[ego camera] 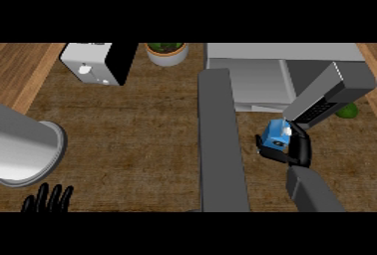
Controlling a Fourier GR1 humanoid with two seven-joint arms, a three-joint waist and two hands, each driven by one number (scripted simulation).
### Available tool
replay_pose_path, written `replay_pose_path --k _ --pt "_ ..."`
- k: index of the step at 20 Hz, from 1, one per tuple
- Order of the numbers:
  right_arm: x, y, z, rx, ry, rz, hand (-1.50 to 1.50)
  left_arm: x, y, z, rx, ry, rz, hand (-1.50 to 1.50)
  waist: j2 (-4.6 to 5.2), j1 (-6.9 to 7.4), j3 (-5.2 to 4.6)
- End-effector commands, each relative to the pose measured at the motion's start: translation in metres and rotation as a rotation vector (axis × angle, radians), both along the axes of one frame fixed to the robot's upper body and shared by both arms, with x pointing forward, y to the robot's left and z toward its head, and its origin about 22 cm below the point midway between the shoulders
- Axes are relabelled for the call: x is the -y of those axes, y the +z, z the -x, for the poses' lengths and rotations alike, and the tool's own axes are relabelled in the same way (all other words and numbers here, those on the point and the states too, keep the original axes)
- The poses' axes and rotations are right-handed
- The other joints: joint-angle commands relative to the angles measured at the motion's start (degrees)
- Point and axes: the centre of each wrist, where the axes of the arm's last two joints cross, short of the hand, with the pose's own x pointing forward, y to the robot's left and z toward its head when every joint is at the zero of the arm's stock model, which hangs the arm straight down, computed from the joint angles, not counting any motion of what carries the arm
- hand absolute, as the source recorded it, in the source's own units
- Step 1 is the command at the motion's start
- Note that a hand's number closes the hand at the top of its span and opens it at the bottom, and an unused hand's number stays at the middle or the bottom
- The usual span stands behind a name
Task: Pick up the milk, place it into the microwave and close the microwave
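The worktop [132,134] is brown wood, with bare wood planks along its far-left edge. At the near-left corner the left robot hand [49,198] rests open with its fingers pointing up, next to a large grey pot [26,149] at the left edge. Farther back stand a white toaster [92,62] and a potted plant [167,51]. A long grey slab, which I take to be the microwave door [219,144], runs from far to near through the middle, swung open. Right of it sits the pale grey microwave [254,77], its opening facing the near side.

The step in hand looks like the pick-up, just about complete: the right robot hand [288,149] is curled round the milk [278,134], which sits just near of the microwave's front and right of the open door. Whether the carton has left the worktop I cannot tell. The next move calls for carrying it away and slightly left into the opening, clear of the door and of the dark grey box [331,92] at the far right, then releasing and swinging the door shut.

The milk is a small blue carton with a white patch on top, partly hidden by black fingers. A green fruit [348,110] lies at the right edge.
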Motion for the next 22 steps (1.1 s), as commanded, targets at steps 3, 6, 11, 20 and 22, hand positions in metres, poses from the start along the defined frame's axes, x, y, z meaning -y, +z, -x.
replay_pose_path --k 3,6,11,20,22 --pt "0.000 -0.009 0.009 0.092 0.067 -0.008 1.50 0.002 -0.007 -0.006 -0.006 0.001 0.005 -1.50 -0.20 -0.65 -0.07" --pt "-0.024 -0.007 0.005 0.107 0.070 0.039 1.50 -0.011 -0.003 0.001 0.010 -0.007 0.011 -1.50 -0.42 -0.98 -0.12" --pt "0.010 -0.005 0.027 0.103 0.083 0.019 1.50 0.000 0.006 0.025 -0.021 -0.024 0.001 -1.50 -0.68 -1.43 -0.16" --pt "0.006 0.035 0.078 0.046 0.126 0.052 1.50 -0.001 0.004 0.027 -0.007 -0.004 0.011 -1.50 -1.06 -2.52 -0.30" --pt "0.003 0.037 0.099 0.068 0.168 0.012 1.50 0.002 0.005 0.022 0.003 0.011 0.000 -1.50 -0.85 -2.25 -0.23"
